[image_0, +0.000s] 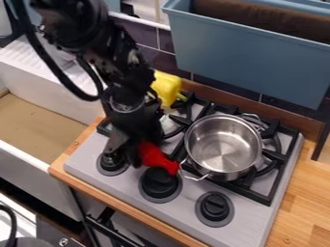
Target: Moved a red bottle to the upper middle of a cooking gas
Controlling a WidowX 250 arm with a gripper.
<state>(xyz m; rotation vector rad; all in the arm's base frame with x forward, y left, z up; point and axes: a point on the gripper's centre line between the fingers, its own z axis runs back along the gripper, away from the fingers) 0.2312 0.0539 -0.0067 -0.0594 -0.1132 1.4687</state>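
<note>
- Nearest, low left: dark oven handle [109, 231], on the cabinet front below the wooden counter [309, 193].
- Near edge of the grey stove [184, 219]: three black knobs in a row. Right knob [214, 206] nearest, middle knob [159, 182] next, left knob [112, 161] farthest back.
- Red bottle [155, 157]: near side of the stove, left of the pot, just beyond the middle knob. Tilted, narrow end toward the near right, close to the pot's near handle; other end by the gripper. Bottle overlaps the knob's far side in view; can't tell if they touch.
- Gripper [126, 152]: hangs over the stove's near left part, between the left knob and the bottle, right up against the bottle in view. Dark on dark there, so can't tell if it is apart, together or clamped on the bottle.
- Metal pot [222, 147]: upright on the right side, on the black grate [254, 193], two wire handles, one near left, one far right.
- Sink [29, 157]: left of the stove, white rim, tan bottom.
- Arm [77, 29]: comes in from the far left, black cable looping on its left side.
- Yellow object [166, 86]: far left part of the stove, beyond the gripper, green bit at its right end.
- Farthest: dark tiled wall [147, 37]; blue bin [245, 62] at far right, brown inside.
</note>
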